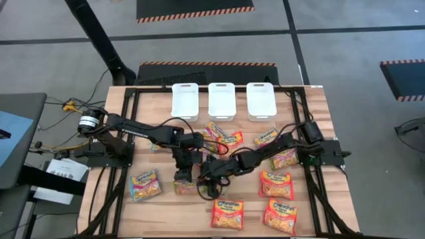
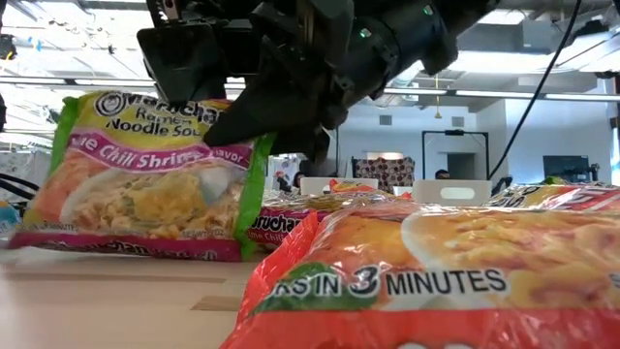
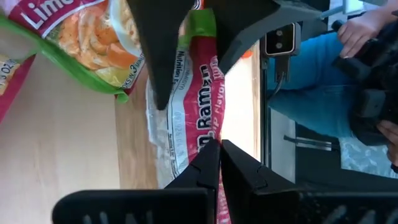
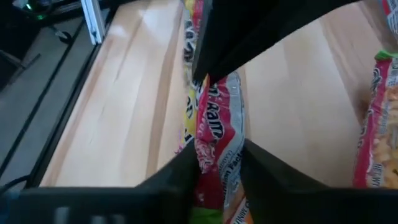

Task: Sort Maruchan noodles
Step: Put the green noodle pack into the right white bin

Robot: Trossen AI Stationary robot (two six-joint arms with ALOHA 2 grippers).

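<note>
Now, from the left: the left claw [image 1: 184,174] sits low over the middle of the wooden surface [image 1: 113,206], its fingers [image 3: 200,171] clenched tight together on the pink-and-green noodle packet [image 3: 196,118] that stands on edge beneath it, the long side running straight away from the wrist camera. From above, that packet is partly hidden under the two arms; a good part shows at the claws. Just to its right, the right claw [image 1: 211,182] meets it over the same packet, fingers [image 4: 186,165] straddling the thin upright edge [image 4: 214,134], though whether they're actually pinching it is hard to tell. A blue-edged packet [image 1: 144,184] lies flat further left, orange packets [image 1: 228,214] lie flat near the front edge, and three white trays [image 1: 222,99] line the back. In the low view, the arms are cut off at the top.
</note>
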